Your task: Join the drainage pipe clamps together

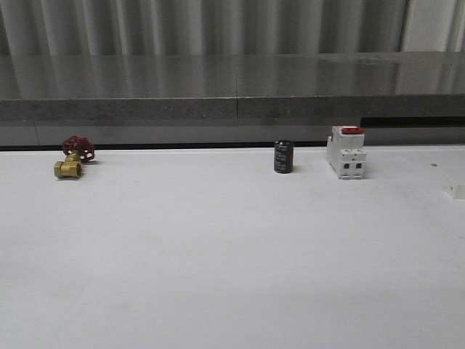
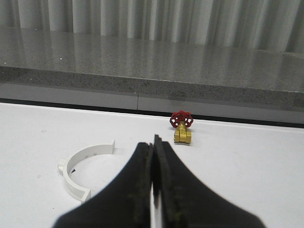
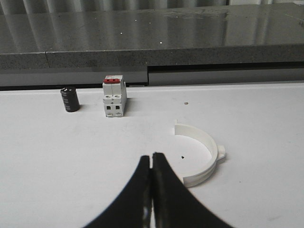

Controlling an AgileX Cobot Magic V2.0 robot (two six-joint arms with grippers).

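One white half-ring drainage pipe clamp point(image 2: 76, 171) lies flat on the white table in the left wrist view, beside my left gripper point(image 2: 153, 145), whose black fingers are shut on nothing. A second white half-ring clamp point(image 3: 205, 159) lies flat in the right wrist view, just beside my right gripper point(image 3: 152, 159), also shut and empty. The two clamps lie apart, each near its own gripper.
A brass valve with a red handwheel point(image 1: 73, 158) sits at the back left of the table point(image 1: 232, 254). A black cylinder point(image 1: 283, 156) and a white switch block with a red top point(image 1: 346, 151) stand at the back right. A grey ledge point(image 1: 232, 91) runs behind the table.
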